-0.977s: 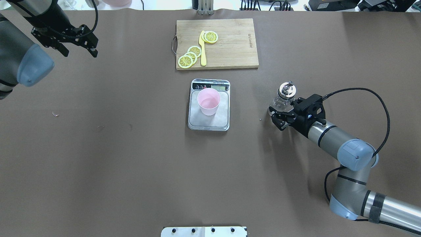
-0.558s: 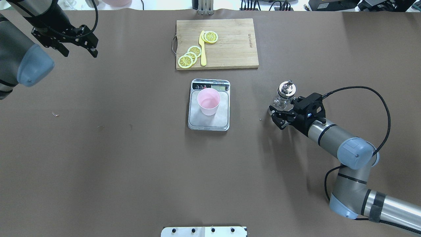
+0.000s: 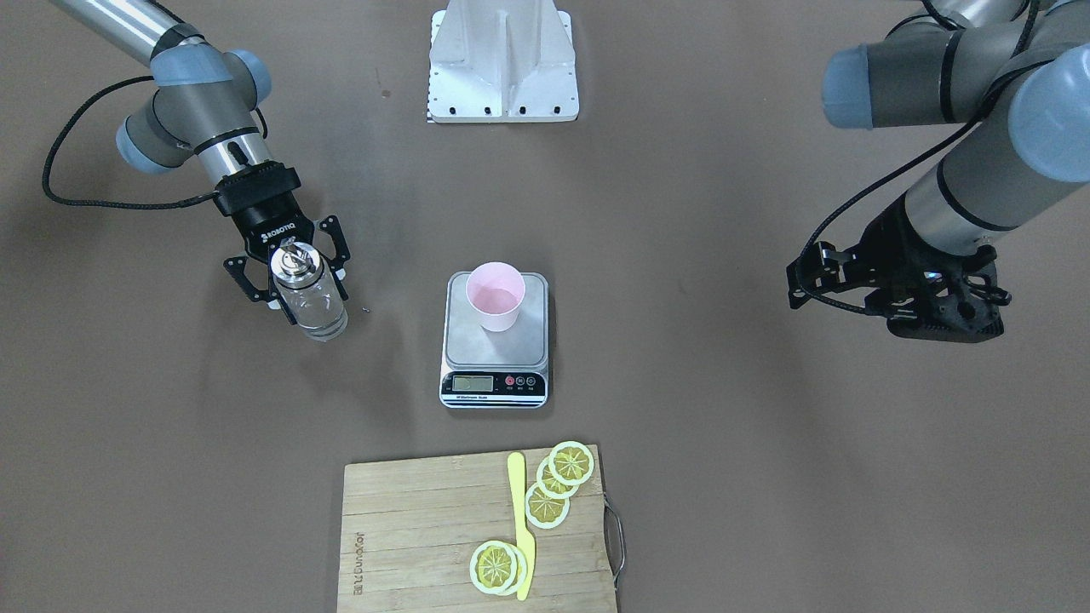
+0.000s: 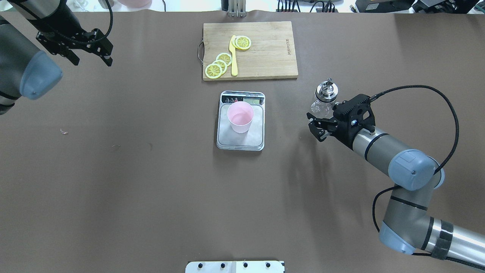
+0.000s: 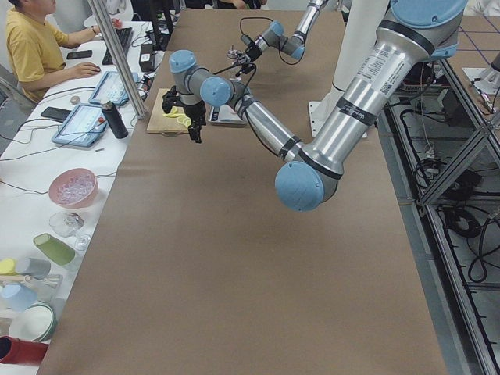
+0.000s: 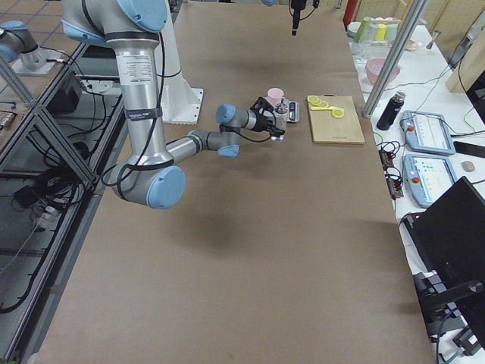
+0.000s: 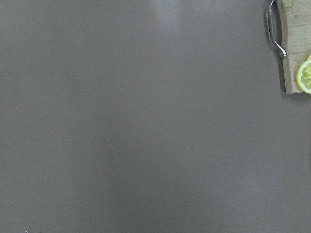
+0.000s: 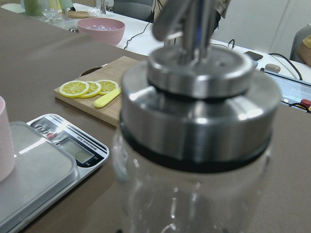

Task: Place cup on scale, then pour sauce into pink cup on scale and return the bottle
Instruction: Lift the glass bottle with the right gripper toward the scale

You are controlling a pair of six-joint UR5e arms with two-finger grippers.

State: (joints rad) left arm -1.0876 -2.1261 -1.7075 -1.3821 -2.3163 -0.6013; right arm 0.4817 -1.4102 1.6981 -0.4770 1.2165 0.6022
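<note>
The pale pink cup stands upright on the steel scale at the table's middle; both also show in the front view, the cup on the scale. My right gripper is shut on the clear glass bottle with its silver pourer cap, right of the scale. The bottle is upright and held off the table in the front view. It fills the right wrist view. I cannot make out the clear sauce inside. My left gripper is open and empty at the far left.
A wooden cutting board with lemon slices and a yellow knife lies beyond the scale. Its handle corner shows in the left wrist view. A white mount plate sits at the near edge.
My right gripper has lifted the bottle and carried it slightly left and towards the far side. The cup, scale and left arm have not moved.
</note>
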